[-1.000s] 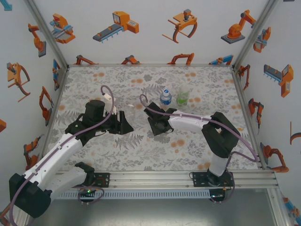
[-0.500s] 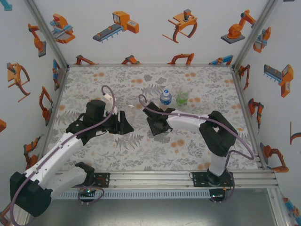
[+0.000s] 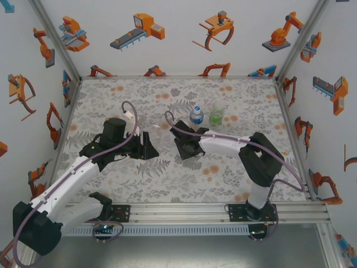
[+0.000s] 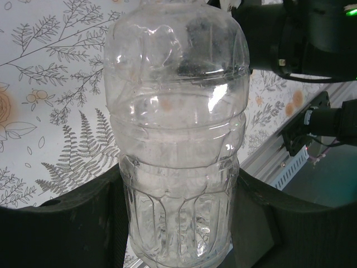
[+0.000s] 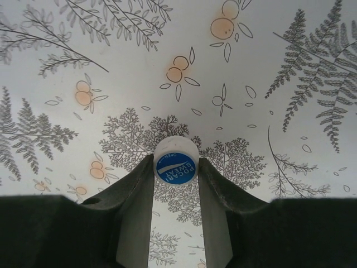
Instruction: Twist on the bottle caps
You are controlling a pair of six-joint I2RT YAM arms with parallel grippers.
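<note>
A white bottle cap (image 5: 175, 162) with a blue printed top is pinched between the right fingers (image 5: 134, 206), over the leaf-patterned counter (image 3: 234, 173). The left fingers (image 4: 72, 229) clamp the plain clear bottle (image 4: 177, 139) around its ribbed part. The blue-label bottle (image 3: 196, 115) and green-tinted bottle (image 3: 216, 116) stand side by side farther back.

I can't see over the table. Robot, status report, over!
Left gripper shut on clear bottle. Right gripper shut on blue-topped cap, not yet on bottle. Blue-label bottle and green bottle stand farther back, clear.
</note>
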